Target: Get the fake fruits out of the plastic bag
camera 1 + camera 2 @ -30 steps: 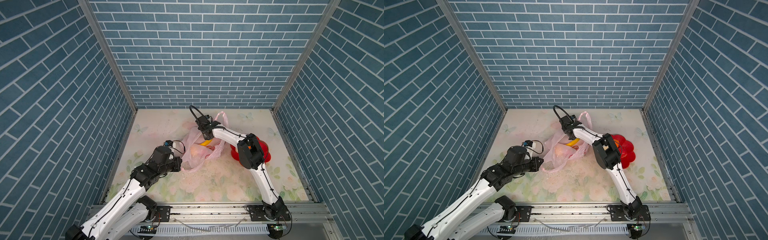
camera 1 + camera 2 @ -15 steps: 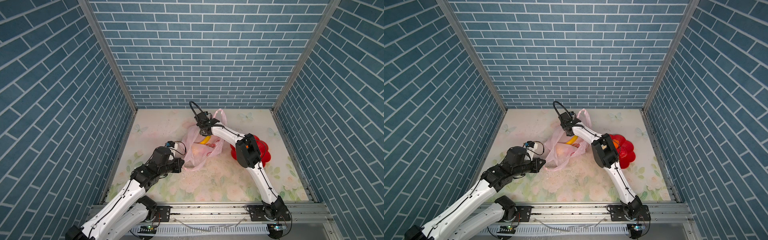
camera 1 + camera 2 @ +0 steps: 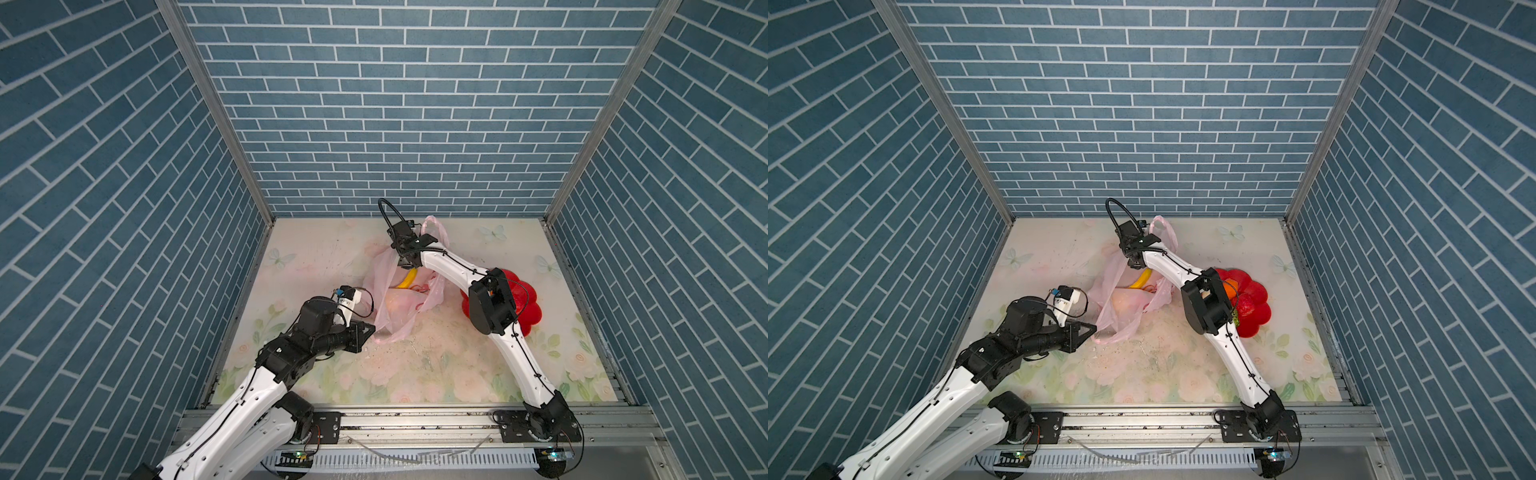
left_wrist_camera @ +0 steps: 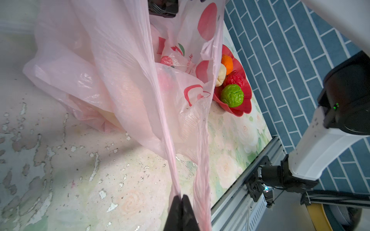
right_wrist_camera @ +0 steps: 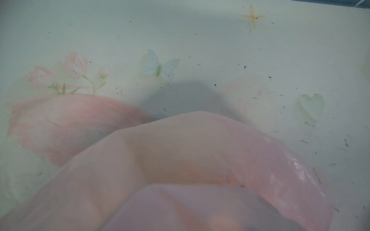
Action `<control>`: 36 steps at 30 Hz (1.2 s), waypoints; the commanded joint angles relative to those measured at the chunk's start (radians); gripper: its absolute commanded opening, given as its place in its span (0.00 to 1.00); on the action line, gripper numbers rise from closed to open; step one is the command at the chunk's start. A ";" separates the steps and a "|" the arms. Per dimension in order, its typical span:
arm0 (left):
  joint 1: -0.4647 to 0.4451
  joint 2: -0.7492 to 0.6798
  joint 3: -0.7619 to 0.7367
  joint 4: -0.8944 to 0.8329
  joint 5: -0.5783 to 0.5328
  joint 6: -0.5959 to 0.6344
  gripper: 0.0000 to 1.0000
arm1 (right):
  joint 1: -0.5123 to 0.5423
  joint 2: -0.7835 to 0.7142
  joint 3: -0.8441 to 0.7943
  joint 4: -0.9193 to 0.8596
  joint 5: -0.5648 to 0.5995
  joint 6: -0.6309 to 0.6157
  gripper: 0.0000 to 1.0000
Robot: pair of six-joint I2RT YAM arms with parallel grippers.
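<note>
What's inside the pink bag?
In the pink bag, a yellow banana peeks from the open mouth and a beige lump shows through the plastic. Anything deeper is covered by crinkled plastic.

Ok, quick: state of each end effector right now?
Left end effector: closed on the plastic bag handle.
Right end effector: at the bag, cannot tell.

Links: smooth white shells are seen on the left arm (image 3: 253, 395) and the right arm (image 3: 519, 361) in both top views.
Joints: black housings are fitted; a boxy elbow block (image 3: 492, 305) is shown right of centre.
Cables: thin black leads are run along the links; a cable loop (image 3: 385, 212) is seen above centre.
Camera housing (image 3: 350, 297): white, left of centre.
Base mounts (image 3: 515, 428): black plates with screws, lower edge.
Left gripper (image 4: 181, 197): black tapered fingers, lower centre of the left wrist view.
Green light (image 4: 335, 106): small, on a black joint at the right edge of the left wrist view.
</note>
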 commanded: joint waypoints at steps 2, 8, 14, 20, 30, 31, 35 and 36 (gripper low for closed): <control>-0.001 -0.023 -0.024 -0.009 0.171 -0.001 0.06 | -0.028 0.024 0.055 0.006 -0.007 0.088 0.78; 0.000 -0.042 -0.037 0.060 0.290 -0.027 0.06 | -0.030 0.017 0.046 0.039 -0.059 0.149 0.79; -0.001 -0.037 -0.055 0.137 0.376 -0.065 0.06 | -0.029 -0.021 -0.025 0.141 -0.091 0.220 0.79; -0.001 -0.037 -0.053 0.153 0.398 -0.070 0.06 | -0.030 -0.075 -0.154 0.327 -0.140 0.280 0.78; -0.001 0.000 0.000 0.154 0.423 -0.058 0.06 | -0.032 -0.049 -0.143 0.368 -0.135 0.328 0.78; -0.001 0.001 -0.001 0.161 0.430 -0.064 0.06 | -0.033 -0.047 -0.142 0.368 -0.133 0.333 0.78; -0.001 -0.006 -0.008 0.177 0.459 -0.087 0.06 | -0.042 -0.036 -0.139 0.377 -0.131 0.355 0.77; -0.001 -0.015 -0.008 0.174 0.459 -0.089 0.06 | -0.042 -0.035 -0.141 0.383 -0.131 0.359 0.77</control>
